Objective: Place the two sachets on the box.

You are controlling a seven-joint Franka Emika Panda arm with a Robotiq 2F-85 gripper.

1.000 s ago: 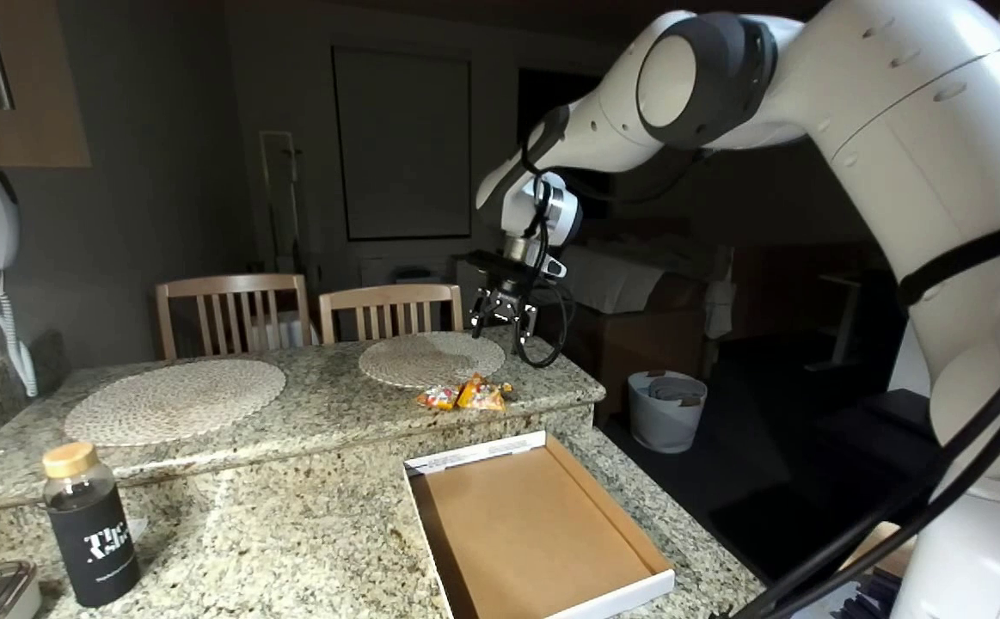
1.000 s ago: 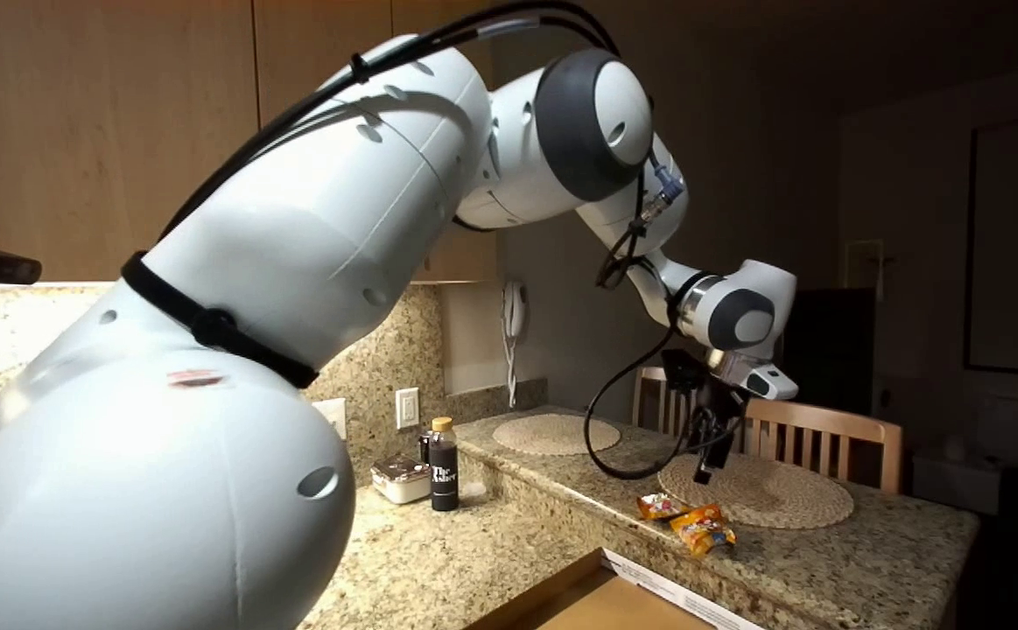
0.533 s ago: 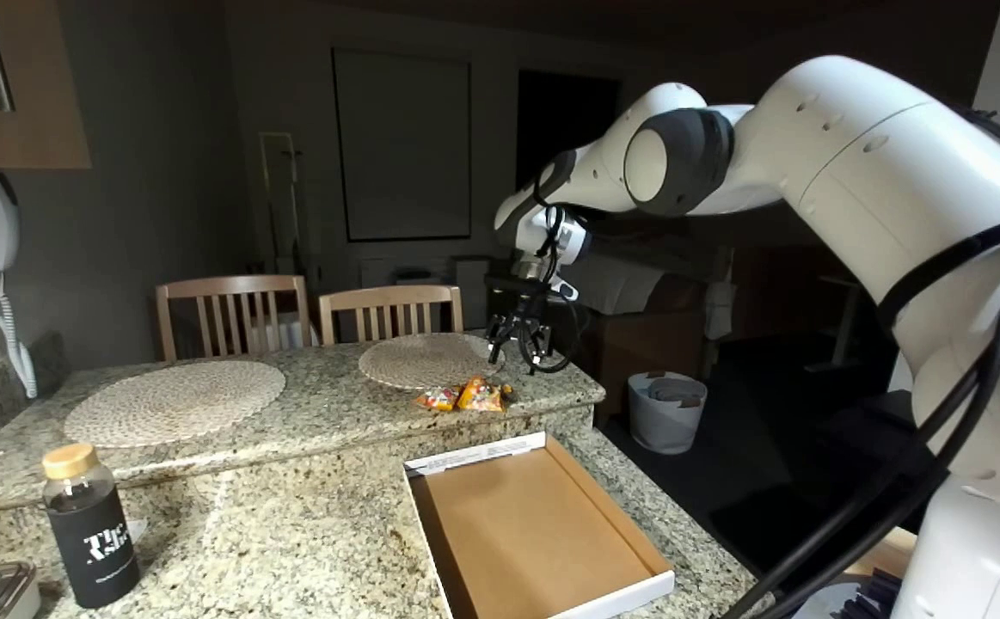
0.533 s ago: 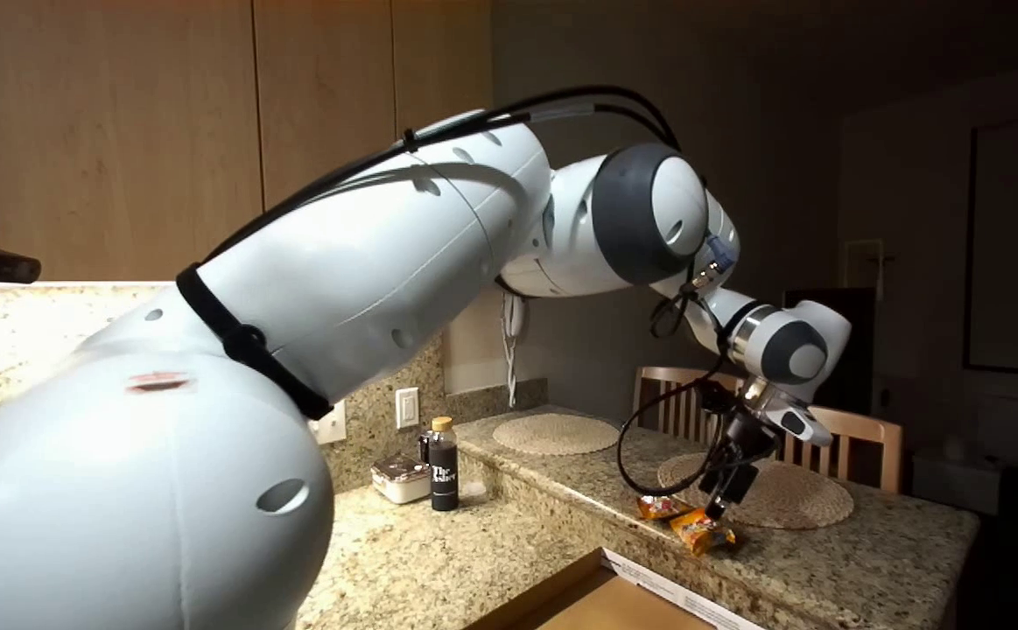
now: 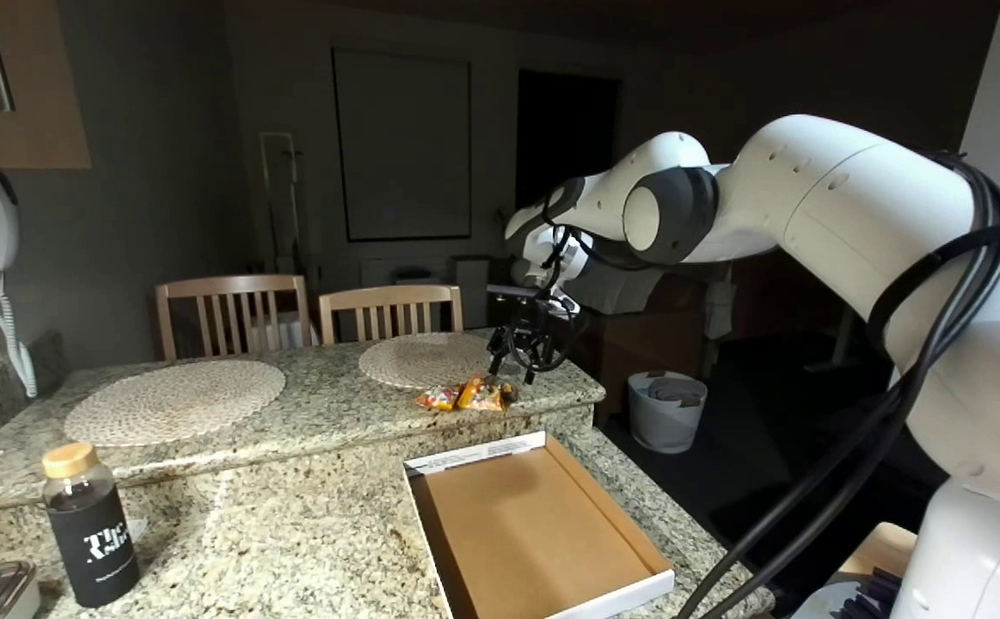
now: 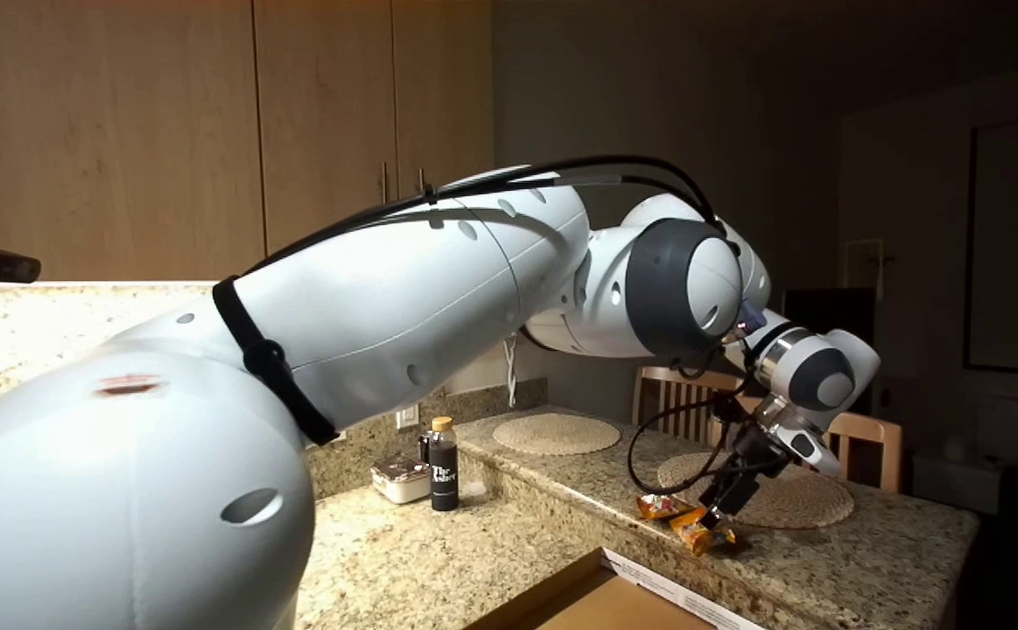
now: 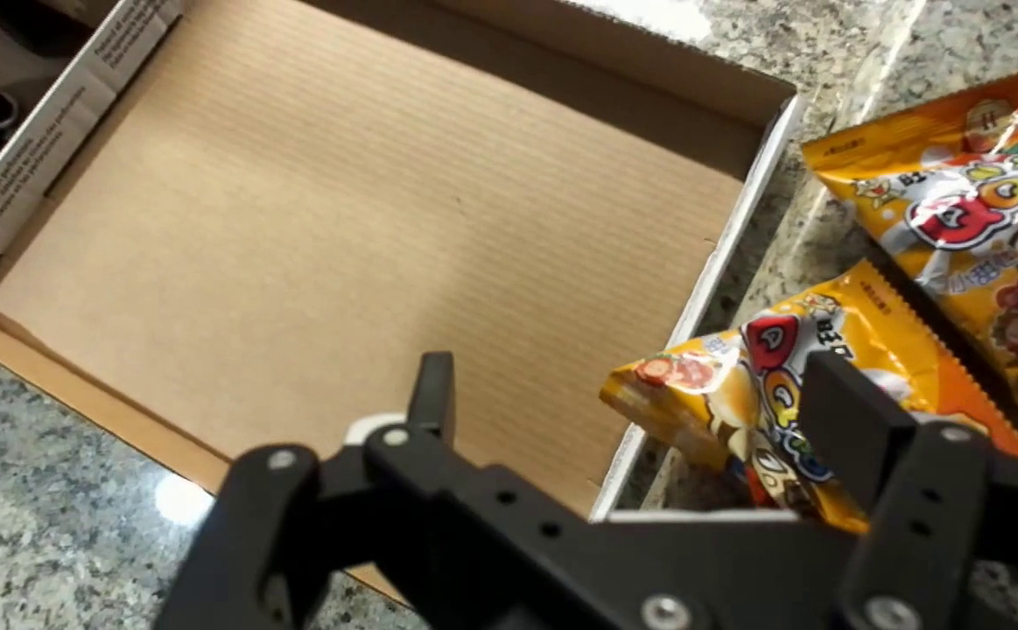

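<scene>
Two yellow-orange sachets lie side by side on the raised counter. The nearer-to-gripper sachet point(image 5: 482, 395) point(image 6: 694, 530) point(image 7: 762, 376) and the second sachet point(image 5: 439, 397) point(image 6: 660, 506) point(image 7: 955, 210) show in all views. The box point(image 5: 525, 524) point(image 6: 635, 604) point(image 7: 342, 201), white-rimmed with bare brown cardboard inside, stands on the lower counter below them. My gripper point(image 5: 512, 373) point(image 6: 710, 518) point(image 7: 644, 402) is open with nothing held, just above the nearer sachet. In the wrist view, one finger overlaps that sachet and the other overlaps the box. I cannot tell whether a finger touches the sachet.
A step edge separates the raised counter from the lower one. Round woven placemats point(image 5: 431, 357) point(image 5: 177, 400) lie on the raised counter. A dark bottle with tan cap point(image 5: 91, 533) point(image 6: 444, 472) stands on the lower counter, beside a lidded container point(image 6: 401, 479). Chairs point(image 5: 392, 309) stand behind.
The arm has lowered and reached outward, bringing the open gripper down close to the nearer sachet. The sachets and the box have not moved.
</scene>
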